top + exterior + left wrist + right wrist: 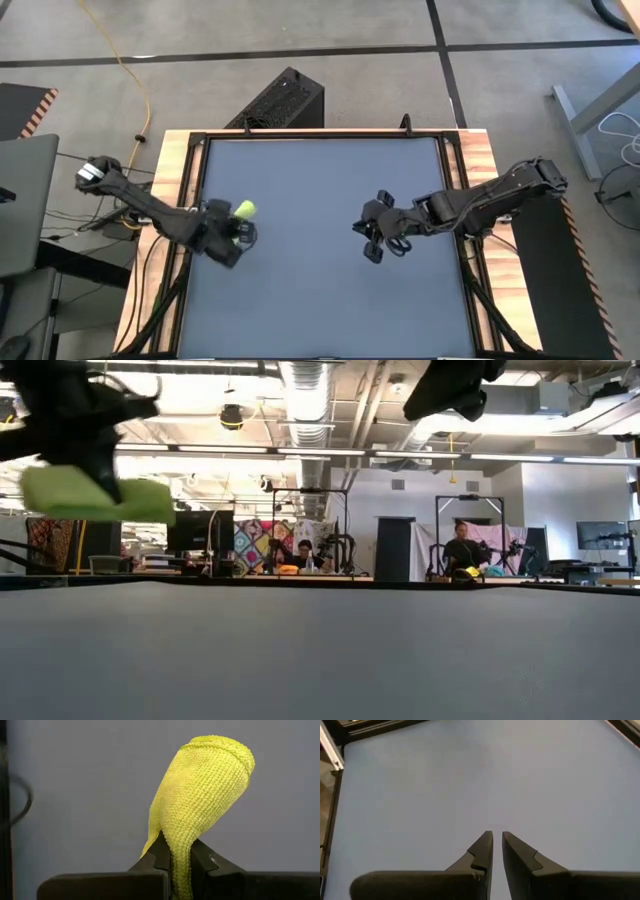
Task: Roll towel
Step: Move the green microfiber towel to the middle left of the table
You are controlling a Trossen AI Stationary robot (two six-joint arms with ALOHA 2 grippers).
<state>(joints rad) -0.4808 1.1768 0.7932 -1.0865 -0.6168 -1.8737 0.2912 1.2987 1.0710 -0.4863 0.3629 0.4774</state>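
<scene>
A: Entry, towel roll. Where is the towel (200, 805) at this moment?

B: Off the table (320, 290). The left gripper (180, 857) has its fingers pinched tight on a bunched part of the cloth, and the rest bulges out past the tips as a soft lime lump. From above it shows over the table's left side, near the left edge. In the low view it hangs clear above the surface, nothing of it touching.

A: Rolled or not?

B: Cannot say it is a proper roll. It looks gathered or folded over, more a wad than a tidy cylinder. The knit is loose and limp, so I judge it will sag and unfold if released carelessly.

A: Right gripper (497, 842)?

B: Over the table's right half, well apart from the towel, holding nothing. Its fingers stand close together with only a thin gap between the tips. I read that as waiting.

A: Step in hand?

B: My reading: a carry or reposition, with the rolling itself either partway or not yet begun.

A: Next move calls for?

B: Likely getting the cloth down on the surface and laid flat enough to turn over on itself, or the right gripper coming across to pin a free edge. Its fingers would need to part first. Risk: the cloth dragging along with the left fingers.
</scene>
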